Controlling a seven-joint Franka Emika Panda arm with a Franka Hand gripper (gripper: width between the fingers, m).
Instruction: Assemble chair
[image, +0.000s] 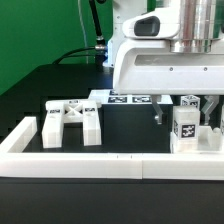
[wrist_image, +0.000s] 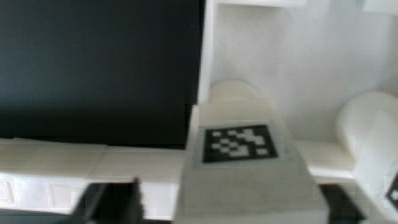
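White blocky plastic: a tagged chair leg (wrist_image: 240, 120) runs between the gripper's (wrist_image: 222, 203) dark fingers (wrist_image: 107, 203). The picture's edge cuts the fingers off, but they do not pinch it yet. Only the exterior view shows the cross-braced frame (image: 70, 120), just behind the border wall (image: 110, 160).

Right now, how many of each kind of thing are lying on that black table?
Cross-braced frame: 1
Tagged blocky pieces, at the exterior view's right: at least 2, partly hidden
Marker board: 1
Border wall: 1
Total: at least 5
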